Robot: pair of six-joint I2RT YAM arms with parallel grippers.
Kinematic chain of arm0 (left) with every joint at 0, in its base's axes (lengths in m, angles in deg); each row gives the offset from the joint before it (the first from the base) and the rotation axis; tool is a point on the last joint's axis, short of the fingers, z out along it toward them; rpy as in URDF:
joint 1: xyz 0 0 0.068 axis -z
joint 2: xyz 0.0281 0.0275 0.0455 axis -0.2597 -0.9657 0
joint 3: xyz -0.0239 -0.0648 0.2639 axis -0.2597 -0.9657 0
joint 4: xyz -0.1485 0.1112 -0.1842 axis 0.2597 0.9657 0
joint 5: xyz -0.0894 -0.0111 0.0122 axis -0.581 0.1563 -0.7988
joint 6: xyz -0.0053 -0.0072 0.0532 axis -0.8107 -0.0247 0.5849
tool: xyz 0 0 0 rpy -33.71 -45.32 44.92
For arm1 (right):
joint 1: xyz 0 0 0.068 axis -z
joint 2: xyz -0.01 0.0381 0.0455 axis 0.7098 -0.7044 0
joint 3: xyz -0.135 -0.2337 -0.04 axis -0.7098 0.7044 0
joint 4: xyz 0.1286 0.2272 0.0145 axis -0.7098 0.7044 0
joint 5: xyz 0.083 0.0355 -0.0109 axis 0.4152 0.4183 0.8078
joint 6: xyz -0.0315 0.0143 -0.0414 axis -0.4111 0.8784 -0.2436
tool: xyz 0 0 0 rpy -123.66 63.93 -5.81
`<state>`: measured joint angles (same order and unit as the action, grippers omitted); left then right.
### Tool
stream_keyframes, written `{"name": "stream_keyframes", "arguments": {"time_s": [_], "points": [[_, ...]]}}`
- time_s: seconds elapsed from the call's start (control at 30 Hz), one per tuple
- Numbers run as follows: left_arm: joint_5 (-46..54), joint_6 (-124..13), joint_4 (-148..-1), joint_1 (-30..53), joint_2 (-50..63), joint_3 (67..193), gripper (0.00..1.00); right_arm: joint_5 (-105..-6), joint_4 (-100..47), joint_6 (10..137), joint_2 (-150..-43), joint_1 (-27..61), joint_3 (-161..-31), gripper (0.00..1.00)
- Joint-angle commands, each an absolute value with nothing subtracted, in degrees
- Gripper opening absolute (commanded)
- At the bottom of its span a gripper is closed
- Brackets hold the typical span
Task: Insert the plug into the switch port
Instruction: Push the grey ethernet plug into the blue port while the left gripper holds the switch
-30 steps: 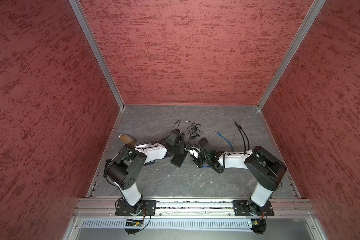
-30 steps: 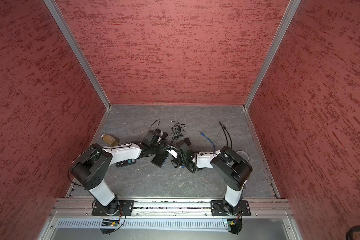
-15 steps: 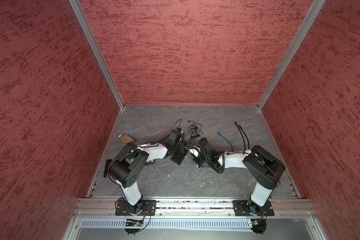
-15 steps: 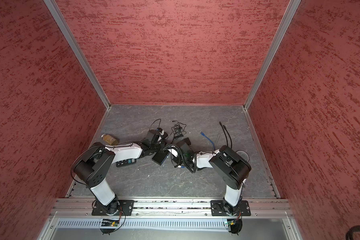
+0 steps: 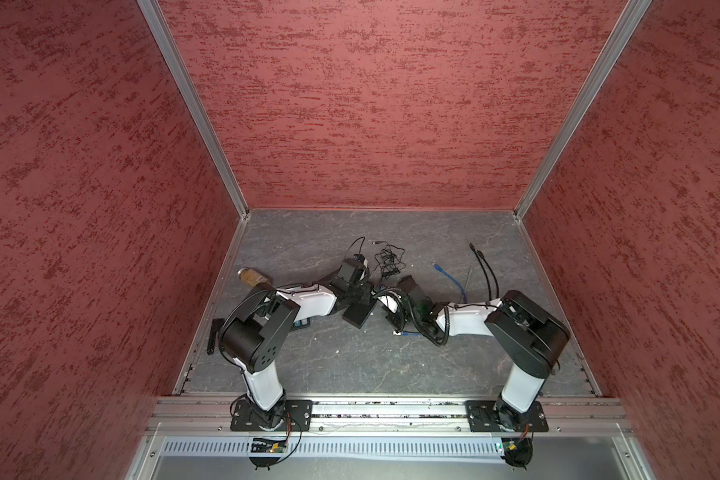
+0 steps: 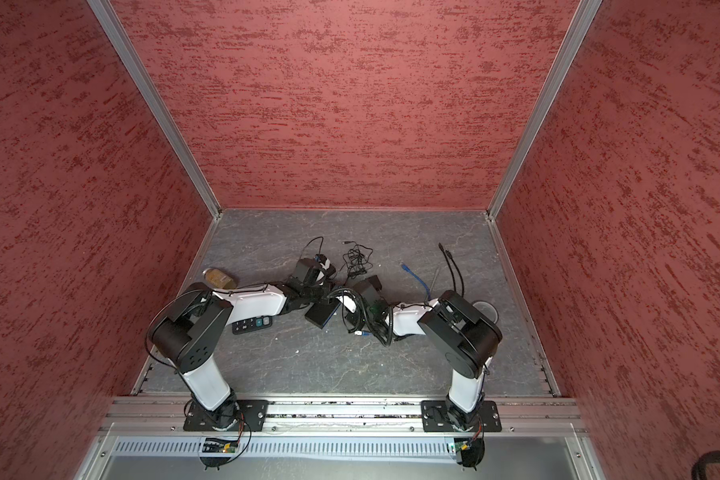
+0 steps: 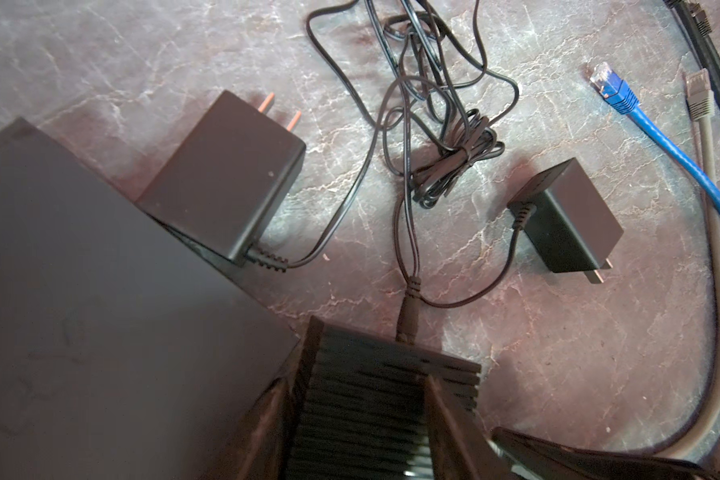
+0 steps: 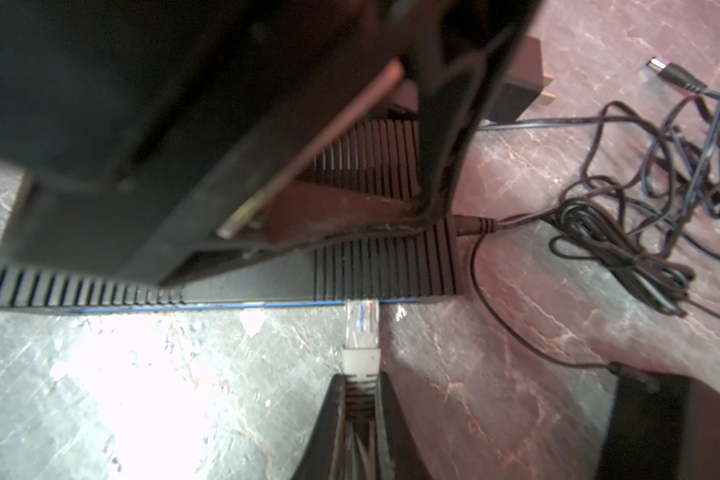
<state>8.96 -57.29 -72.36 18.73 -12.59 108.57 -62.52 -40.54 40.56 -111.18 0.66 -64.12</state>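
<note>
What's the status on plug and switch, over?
Left claw clamped on switch. Right claw shut on plug, tip at switch front, not seated. Nothing blocking.

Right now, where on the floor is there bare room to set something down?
Bare: the wide strip between the switch and the front rail, and the far strip between the cable tangle and the back wall. Crowded: the middle band, where the switch, power adapters, cable tangle and blue cable cluster.
</note>
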Motion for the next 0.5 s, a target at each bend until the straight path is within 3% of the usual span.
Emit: {"name": "stream_keyframes", "arguments": {"time_s": [0.0, 0.47], "points": [[-8.15, -55.82, -68.00, 27.02, -17.71, 107.64, 0.52, -57.31, -57.92, 39.83, -112.65, -1.89, -72.43, 0.00], [-9.38, -55.56, -67.90, 27.76, -19.63, 108.55, 0.52, -57.50, -61.08, 41.70, -113.26, -2.06, -75.43, 0.00]]}}
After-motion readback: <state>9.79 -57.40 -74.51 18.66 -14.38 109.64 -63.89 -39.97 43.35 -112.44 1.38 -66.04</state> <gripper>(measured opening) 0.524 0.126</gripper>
